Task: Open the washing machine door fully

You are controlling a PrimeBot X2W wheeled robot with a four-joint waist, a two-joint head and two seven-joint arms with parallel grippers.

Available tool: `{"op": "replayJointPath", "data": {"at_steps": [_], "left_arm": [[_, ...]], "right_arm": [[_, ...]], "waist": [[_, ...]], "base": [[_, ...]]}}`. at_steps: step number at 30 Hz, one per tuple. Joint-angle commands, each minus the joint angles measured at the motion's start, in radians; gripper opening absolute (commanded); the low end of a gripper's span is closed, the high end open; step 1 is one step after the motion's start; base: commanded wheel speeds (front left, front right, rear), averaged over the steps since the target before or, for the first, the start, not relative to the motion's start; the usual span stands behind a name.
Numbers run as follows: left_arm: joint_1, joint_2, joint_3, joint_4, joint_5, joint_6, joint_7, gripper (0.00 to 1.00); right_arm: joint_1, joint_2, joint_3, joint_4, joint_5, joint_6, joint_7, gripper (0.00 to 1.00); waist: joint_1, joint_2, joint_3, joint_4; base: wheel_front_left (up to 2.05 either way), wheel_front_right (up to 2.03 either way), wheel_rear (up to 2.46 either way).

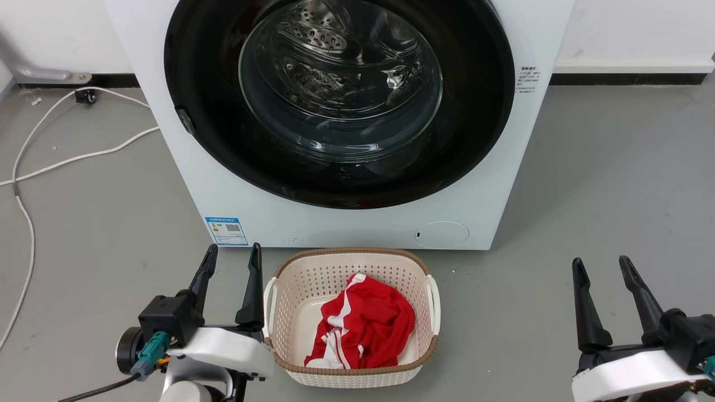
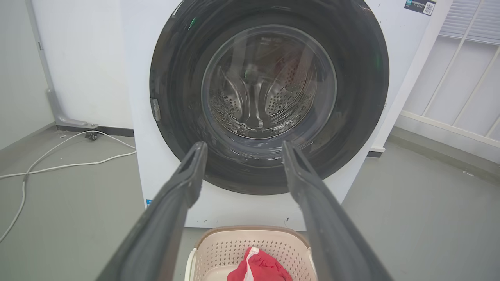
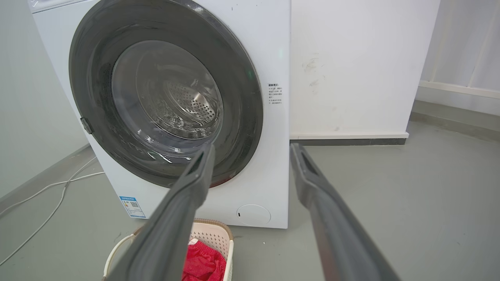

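- The large round glossy black washing machine door [image 1: 212, 84] lies shut on the white machine [image 1: 335, 226].
- The left pincer [image 1: 234, 248]: spread, empty, beside the cream plastic basket [image 1: 352, 252].
- The right pincer [image 1: 600, 260]: spread, empty.

The left end effector [image 1: 234, 248] and right end effector [image 1: 600, 261] have long dark tapering fingers [image 1: 204, 273], black housings [image 1: 167, 318] and white wrist shells [image 1: 223, 347]. The left carries a teal connector [image 1: 152, 346] and black cable [image 1: 95, 389].
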Motion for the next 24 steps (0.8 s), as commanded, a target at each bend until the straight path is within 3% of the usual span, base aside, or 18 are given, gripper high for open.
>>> {"op": "replayJointPath", "data": {"at_steps": [1, 24], "left_arm": [[-0.016, 0.005, -0.003, -0.008, 0.024, 0.003, -0.009, 1.0], [-0.011, 0.005, -0.02, -0.02, 0.192, 0.007, -0.051, 1.0]], "right_arm": [[0.003, 0.003, 0.001, -0.011, -0.022, 0.0, -0.001, 1.0], [0.027, 0.006, 0.002, 0.003, -0.12, 0.0, -0.012, 1.0]], "waist": [[-0.0001, 0.0, 0.0, 0.0], [-0.0001, 0.0, 0.002, 0.003]], "base": [[0.0, 0.0, 0.0], [0.0, 0.0, 0.0]]}}
